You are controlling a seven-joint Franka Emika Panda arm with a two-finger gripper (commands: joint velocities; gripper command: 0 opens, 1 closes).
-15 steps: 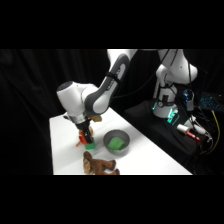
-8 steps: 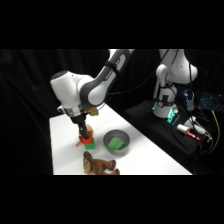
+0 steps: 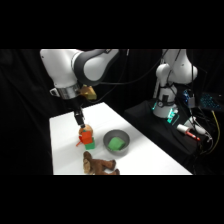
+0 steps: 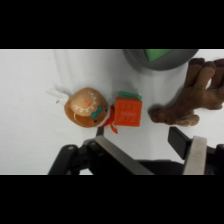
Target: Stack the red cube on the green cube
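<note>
The red cube [image 3: 86,134] rests on top of the green cube [image 3: 90,145] near the middle of the white table [image 3: 65,125]. In the wrist view the red cube [image 4: 128,112] covers the green cube [image 4: 129,94], of which only a thin edge shows. My gripper [image 3: 80,119] hangs well above and slightly left of the stack. Its fingers [image 4: 115,150] stand wide apart in the wrist view, and the gripper [image 4: 139,136] is open with nothing between them.
A round brown-orange toy [image 4: 86,107] touches the stack's side. A grey bowl [image 3: 116,141] holding a larger green block sits to the right. A brown plush toy [image 3: 100,164] lies near the front edge. Electronics stand at the arm's base [image 3: 167,107].
The gripper has lifted well off the red cube and the arm has swung up and left. The red cube stays on the green cube.
</note>
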